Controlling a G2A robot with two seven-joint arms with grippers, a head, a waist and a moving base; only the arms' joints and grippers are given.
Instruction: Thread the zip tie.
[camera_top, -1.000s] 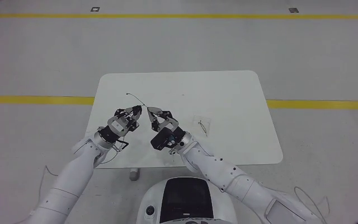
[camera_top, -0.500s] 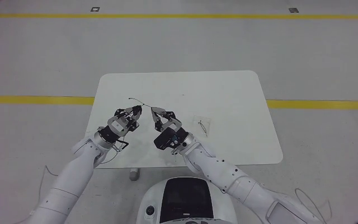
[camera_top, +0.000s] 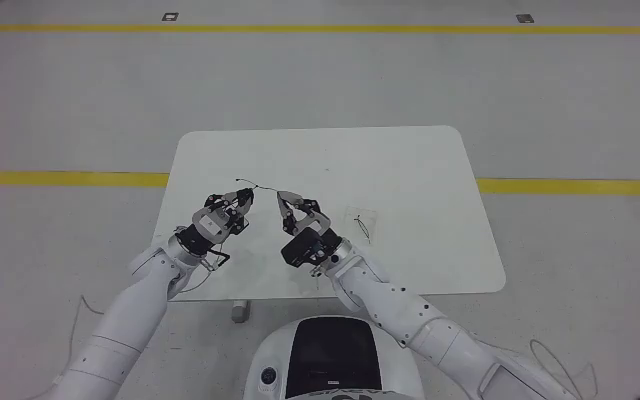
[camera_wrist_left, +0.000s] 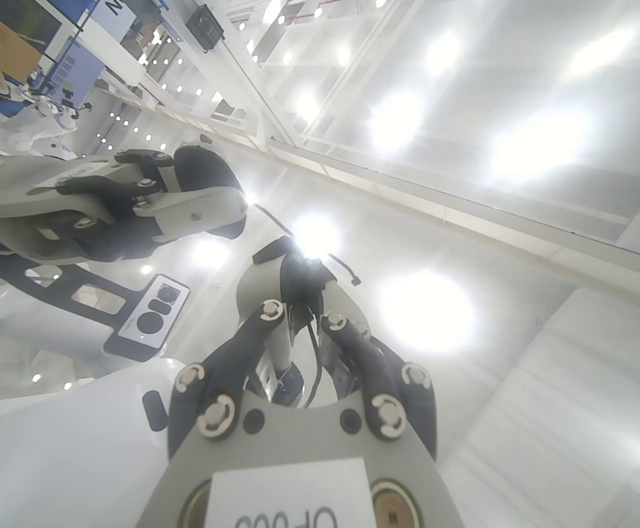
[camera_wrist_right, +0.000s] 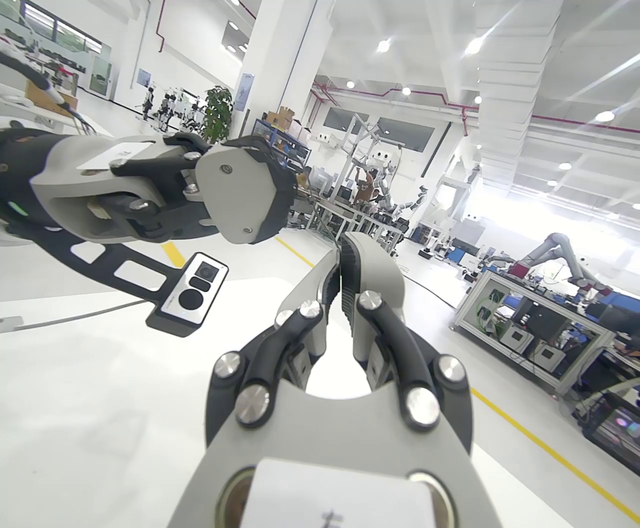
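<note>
Over the front left part of the white rounded worktop (camera_top: 420, 160), my left claw (camera_top: 243, 201) is clenched on a thin black plastic zip tie (camera_top: 258, 188), with the small head end poking out just past my fingers. My right claw (camera_top: 283, 198) is clamped on the strap of another tie, threaded through the first one's head, pads pressed tight together. The strap bridges the short gap between both claws, held clear above the worktop. A third black zip tie (camera_top: 365, 226) lies flat on the worktop's right half.
</note>
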